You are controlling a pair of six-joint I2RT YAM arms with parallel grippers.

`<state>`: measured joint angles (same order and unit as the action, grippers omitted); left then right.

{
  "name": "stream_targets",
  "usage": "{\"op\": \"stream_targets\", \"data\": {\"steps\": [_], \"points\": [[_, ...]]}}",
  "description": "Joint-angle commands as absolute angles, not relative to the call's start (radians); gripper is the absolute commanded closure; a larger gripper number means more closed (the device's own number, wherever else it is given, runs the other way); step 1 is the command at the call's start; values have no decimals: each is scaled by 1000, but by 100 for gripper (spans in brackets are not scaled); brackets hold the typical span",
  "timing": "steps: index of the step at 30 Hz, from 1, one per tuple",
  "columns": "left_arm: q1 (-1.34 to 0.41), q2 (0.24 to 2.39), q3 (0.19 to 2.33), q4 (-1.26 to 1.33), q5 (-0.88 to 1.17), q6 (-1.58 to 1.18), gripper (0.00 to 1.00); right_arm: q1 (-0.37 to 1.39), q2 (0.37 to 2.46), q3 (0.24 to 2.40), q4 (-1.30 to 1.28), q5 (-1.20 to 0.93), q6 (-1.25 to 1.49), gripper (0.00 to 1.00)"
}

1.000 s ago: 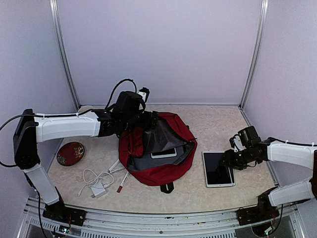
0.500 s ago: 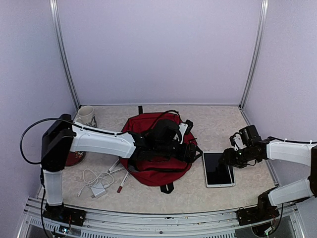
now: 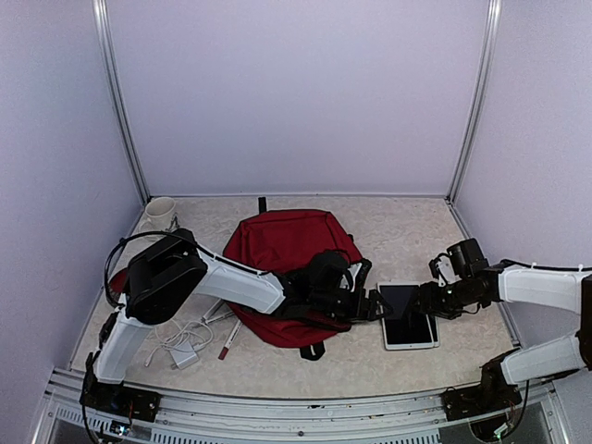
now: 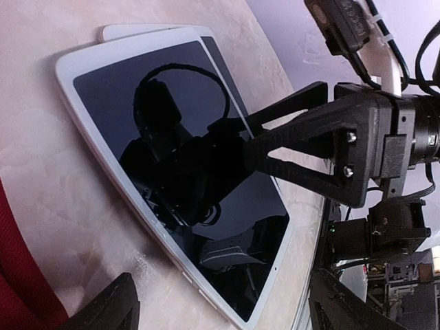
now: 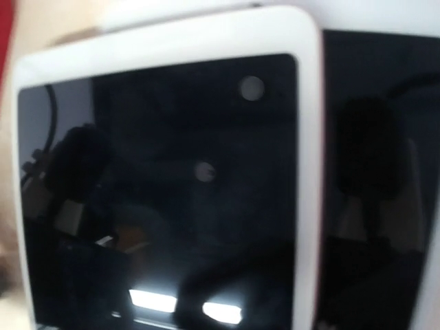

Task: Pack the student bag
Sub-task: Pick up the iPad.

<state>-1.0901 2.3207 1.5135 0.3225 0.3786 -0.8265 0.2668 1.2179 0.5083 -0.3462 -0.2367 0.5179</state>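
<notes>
Lengthwise near-to-far, student bag (image 3: pixel 282 245) lying flat.

The student bag (image 3: pixel 277 245) is seen in dark red with black straps. The tablet (image 3: pixel 412 328) is framed in white around a glossy black screen. The table (image 3: pixel 407 231) is mottled beige, the mug (image 3: pixel 160 213) cream, the cable (image 3: pixel 171 331) white, and the walls (image 3: pixel 296 92) are tinted pale lilac.
</notes>
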Motion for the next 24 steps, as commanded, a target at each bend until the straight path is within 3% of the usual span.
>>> {"op": "stream_targets", "data": {"steps": [1, 5, 9, 18, 24], "points": [[-1088, 2396, 1544, 382, 430, -914, 18, 261, 1234, 445, -274, -363, 552, 42], [-1082, 2433, 1580, 340, 424, -904, 17, 261, 1243, 417, -206, -438, 583, 45], [-1083, 2404, 1512, 475, 439, -926, 20, 263, 1260, 387, -143, -502, 611, 46], [-1087, 2354, 1452, 719, 477, -939, 41, 264, 1275, 350, -23, -639, 659, 50], [-1087, 2332, 1426, 808, 466, -927, 43, 266, 1243, 335, -10, -665, 678, 51]]}}
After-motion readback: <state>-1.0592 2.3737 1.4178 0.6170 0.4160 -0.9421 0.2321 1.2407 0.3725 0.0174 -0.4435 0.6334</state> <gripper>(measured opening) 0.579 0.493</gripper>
